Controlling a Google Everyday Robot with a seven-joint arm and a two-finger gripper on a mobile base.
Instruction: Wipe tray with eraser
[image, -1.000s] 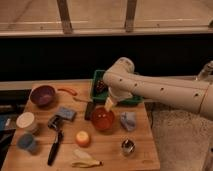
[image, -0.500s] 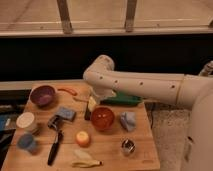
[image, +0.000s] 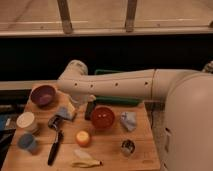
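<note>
The green tray (image: 121, 101) lies at the back of the wooden table, mostly hidden behind my white arm; only strips of its rim show above and below the forearm. The eraser (image: 90, 110), a small dark block, lies on the table just left of the red bowl (image: 102, 118). My gripper (image: 79, 103) hangs from the bent wrist over the table's left-middle, just left of and above the eraser. It is open and holds nothing.
A purple bowl (image: 43, 94) sits at the back left, with a blue sponge block (image: 64, 112) and a small can (image: 55, 122) near the gripper. A black-handled tool (image: 54, 147), an orange (image: 82, 138), a banana (image: 85, 161), a metal cup (image: 127, 146), a blue cloth (image: 129, 120) and two cups (image: 26, 121) fill the front.
My arm has swung left across the table, carrying the gripper from over the tray and red bowl to a spot beside the eraser. The objects have not moved.
</note>
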